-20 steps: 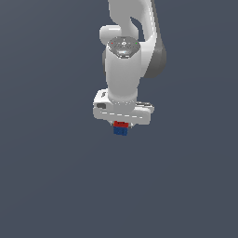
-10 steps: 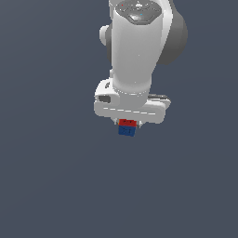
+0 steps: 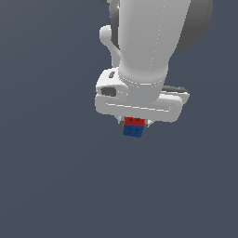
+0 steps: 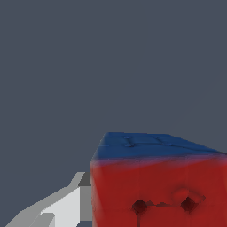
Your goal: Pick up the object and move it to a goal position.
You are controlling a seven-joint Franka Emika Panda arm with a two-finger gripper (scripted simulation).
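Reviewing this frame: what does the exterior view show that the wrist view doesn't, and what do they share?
Only the exterior view shows the white arm and the whole gripper, far wider than the block under it. Only the wrist view shows the two dark pits in the red face up close and part of one white finger beside it. Both show the red-and-blue block held at the gripper against a plain grey backdrop.

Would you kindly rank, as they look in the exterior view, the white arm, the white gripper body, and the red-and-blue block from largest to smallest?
1. White arm, the largest, though it sits nearest the camera, which inflates it.
2. White gripper body, the wide bar beneath it.
3. Red-and-blue block, clearly the smallest, much narrower than the gripper body.
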